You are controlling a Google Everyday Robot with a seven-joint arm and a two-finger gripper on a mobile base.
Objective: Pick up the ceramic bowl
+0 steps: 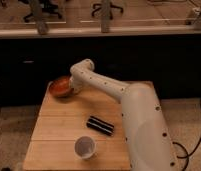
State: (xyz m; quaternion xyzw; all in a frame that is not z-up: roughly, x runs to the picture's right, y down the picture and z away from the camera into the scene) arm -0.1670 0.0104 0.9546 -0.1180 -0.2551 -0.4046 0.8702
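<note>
Reaching across the wooden table (pixel 59 125), the gripper (pixel 73 89) was observed at the right rim of the ceramic bowl (pixel 59 87), positioned at the table's far left corner, while a dark rectangular packet (pixel 100 125) and a white cup (pixel 85 147) were noted nearer the front.
</note>
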